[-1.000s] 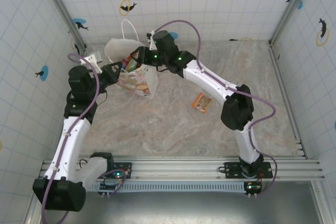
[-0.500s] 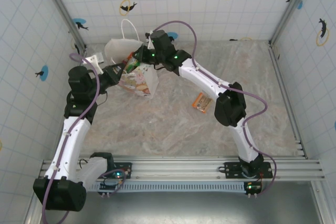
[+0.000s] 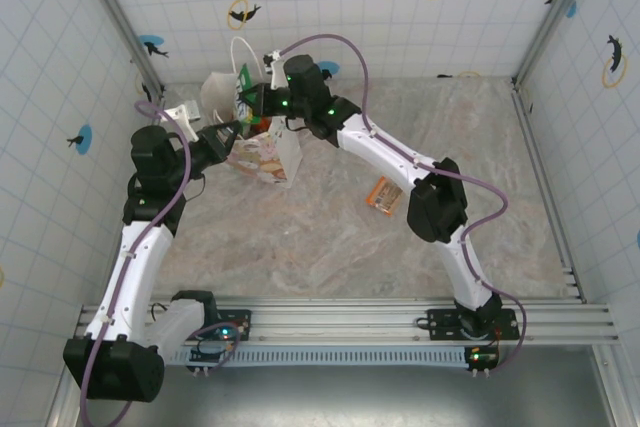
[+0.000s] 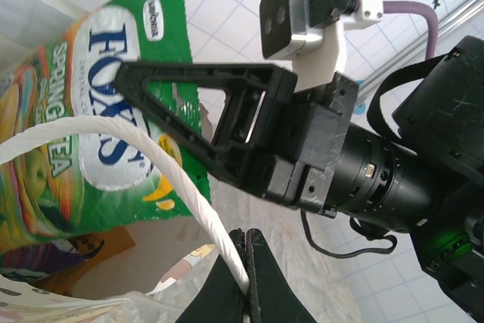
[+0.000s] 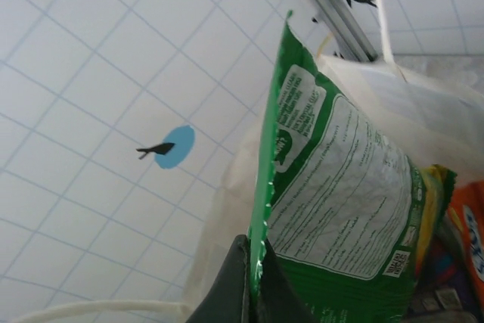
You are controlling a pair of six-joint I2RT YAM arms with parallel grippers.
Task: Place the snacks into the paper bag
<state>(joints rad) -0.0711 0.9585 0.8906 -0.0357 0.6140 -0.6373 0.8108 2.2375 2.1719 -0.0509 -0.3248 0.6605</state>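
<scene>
Green pkt (image 4: 76, 66) shifted left, at bag (image 3: 265, 157).

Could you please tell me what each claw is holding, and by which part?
The right claw pinches the green packet by its edge. The left claw is shut on the white loop handle of the paper bag.
</scene>
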